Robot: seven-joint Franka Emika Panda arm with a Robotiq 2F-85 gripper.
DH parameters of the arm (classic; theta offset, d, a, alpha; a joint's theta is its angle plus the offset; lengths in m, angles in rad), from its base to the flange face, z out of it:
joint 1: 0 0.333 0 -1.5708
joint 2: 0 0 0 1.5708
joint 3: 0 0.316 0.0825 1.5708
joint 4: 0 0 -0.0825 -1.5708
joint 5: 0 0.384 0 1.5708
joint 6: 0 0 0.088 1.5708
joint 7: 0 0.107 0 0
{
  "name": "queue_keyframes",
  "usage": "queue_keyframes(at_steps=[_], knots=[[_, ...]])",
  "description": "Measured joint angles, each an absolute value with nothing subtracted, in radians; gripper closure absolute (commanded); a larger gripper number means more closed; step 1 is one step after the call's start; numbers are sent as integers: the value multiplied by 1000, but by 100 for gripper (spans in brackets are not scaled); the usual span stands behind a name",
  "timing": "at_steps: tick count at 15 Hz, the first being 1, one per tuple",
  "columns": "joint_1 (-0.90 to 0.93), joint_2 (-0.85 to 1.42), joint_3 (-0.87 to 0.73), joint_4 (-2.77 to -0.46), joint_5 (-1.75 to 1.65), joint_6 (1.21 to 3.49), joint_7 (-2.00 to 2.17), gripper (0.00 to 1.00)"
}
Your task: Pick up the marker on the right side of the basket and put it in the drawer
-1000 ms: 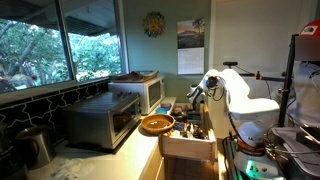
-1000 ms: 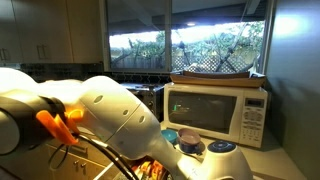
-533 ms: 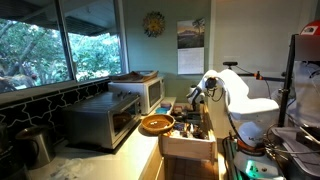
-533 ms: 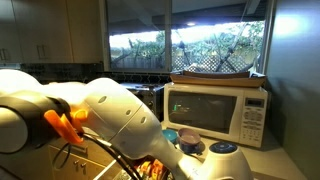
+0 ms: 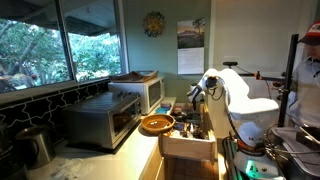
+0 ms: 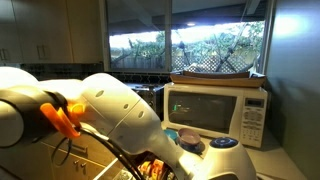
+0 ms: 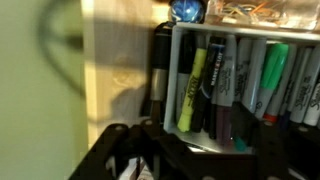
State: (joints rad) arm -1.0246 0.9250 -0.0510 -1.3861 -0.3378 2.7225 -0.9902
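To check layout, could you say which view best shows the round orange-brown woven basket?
An exterior view: the orange-brown woven basket sits whole on the counter. In an exterior view the white robot arm mostly blocks it; the wrist view misses it.

Quick headcount. One woven basket (image 5: 156, 124) sits by the bench edge where the drawer opens. One silver toaster oven (image 5: 100, 120) and one white microwave (image 5: 140, 93) sit along the window-side edge, and there's one flat tray (image 6: 220, 77) on top of the microwave. One dark metal pot or kettle (image 5: 35, 145) is at the near window-side corner. Then one open drawer (image 5: 188, 147) and one white robot arm (image 5: 240, 95). On the wall there's one sun ornament (image 5: 153, 24) and one calendar (image 5: 190, 47). The wrist view shows markers (image 7: 220, 85) side by side in a drawer compartment. I count at least six, one of them a yellow highlighter (image 7: 188, 90), but it's too blurry for an exact number.
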Motion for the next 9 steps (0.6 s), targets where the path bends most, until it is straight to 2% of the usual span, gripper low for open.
queue_keyframes(at_steps=[4,9], knots=[[-1157,757,121,-1547,-301,2893,-1108,0],[-1442,556,494,-1796,-183,3105,-1394,0]])
